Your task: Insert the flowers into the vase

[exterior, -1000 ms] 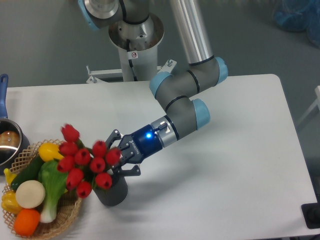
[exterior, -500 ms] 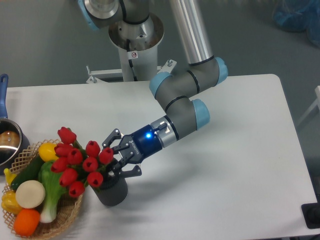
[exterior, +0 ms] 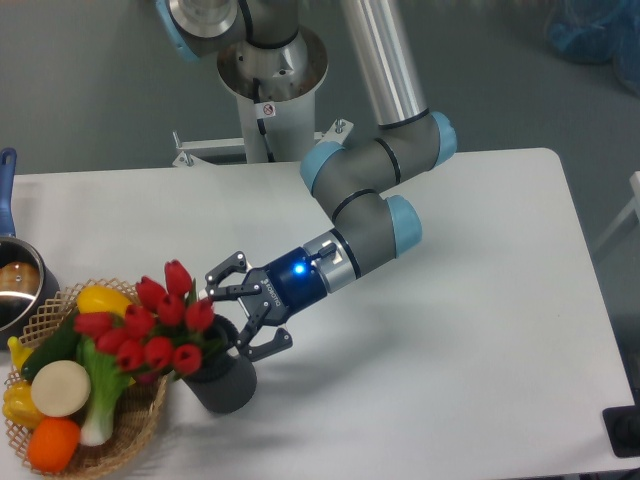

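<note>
The flowers (exterior: 150, 325), a bunch of red tulip buds on green stems, stand with their stems in the mouth of the vase (exterior: 228, 385). The bunch leans left, its heads hanging over the basket's edge. The vase is a small dark grey cylinder standing upright on the table near the front left. My gripper (exterior: 243, 308) sits just right of the bunch, above the vase's rim, pointing left. Its fingers (exterior: 226, 270) are spread wide and hold nothing. The lower stems are hidden inside the vase.
A woven wicker basket (exterior: 110, 452) of toy vegetables touches the vase's left side. A steel pot (exterior: 14, 285) with a blue handle stands at the far left edge. The arm's grey elbow (exterior: 375, 215) reaches over the middle of the white table (exterior: 470, 330).
The bunch has tipped down and to the left, from upright by the fingers to leaning over the basket. The fingers have spread slightly wider; the arm has hardly moved.
</note>
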Robot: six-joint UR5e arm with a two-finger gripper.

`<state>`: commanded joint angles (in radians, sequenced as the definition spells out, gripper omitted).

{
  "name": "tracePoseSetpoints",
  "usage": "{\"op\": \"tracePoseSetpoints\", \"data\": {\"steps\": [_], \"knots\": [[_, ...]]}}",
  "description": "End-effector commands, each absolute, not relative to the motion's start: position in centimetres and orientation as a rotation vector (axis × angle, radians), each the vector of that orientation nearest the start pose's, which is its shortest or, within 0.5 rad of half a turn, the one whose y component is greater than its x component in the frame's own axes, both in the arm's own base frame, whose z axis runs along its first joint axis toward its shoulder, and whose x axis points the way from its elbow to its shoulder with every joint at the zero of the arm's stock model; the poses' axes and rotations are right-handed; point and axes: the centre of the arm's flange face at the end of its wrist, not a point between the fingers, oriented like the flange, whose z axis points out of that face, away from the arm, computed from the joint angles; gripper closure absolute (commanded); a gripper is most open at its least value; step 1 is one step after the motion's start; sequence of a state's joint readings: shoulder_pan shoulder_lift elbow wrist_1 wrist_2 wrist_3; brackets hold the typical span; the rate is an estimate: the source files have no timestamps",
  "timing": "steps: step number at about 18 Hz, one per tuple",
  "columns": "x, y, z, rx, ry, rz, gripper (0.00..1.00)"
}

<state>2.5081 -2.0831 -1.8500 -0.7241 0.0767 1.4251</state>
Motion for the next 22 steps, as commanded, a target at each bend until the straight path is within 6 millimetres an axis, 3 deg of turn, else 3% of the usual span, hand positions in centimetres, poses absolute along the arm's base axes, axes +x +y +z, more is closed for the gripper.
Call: {"op": "tracePoseSetpoints", "data": {"steps": [7, 10, 13, 19, 22], "knots": [[-34.0, 52.7, 25.5, -1.622, 0.436, -0.533, 0.0], [-34.5, 52.0, 26.9, -1.629, 0.434, -0.507, 0.0], [-35.1, 50.6, 27.7, -1.725, 0.452, -0.439, 0.0], [-35.8, 47.8, 28.8, -1.76, 0.431, -0.378, 0.0], [-36.2, 46.8, 29.7, -1.896, 0.458, -0.294, 0.0]]}}
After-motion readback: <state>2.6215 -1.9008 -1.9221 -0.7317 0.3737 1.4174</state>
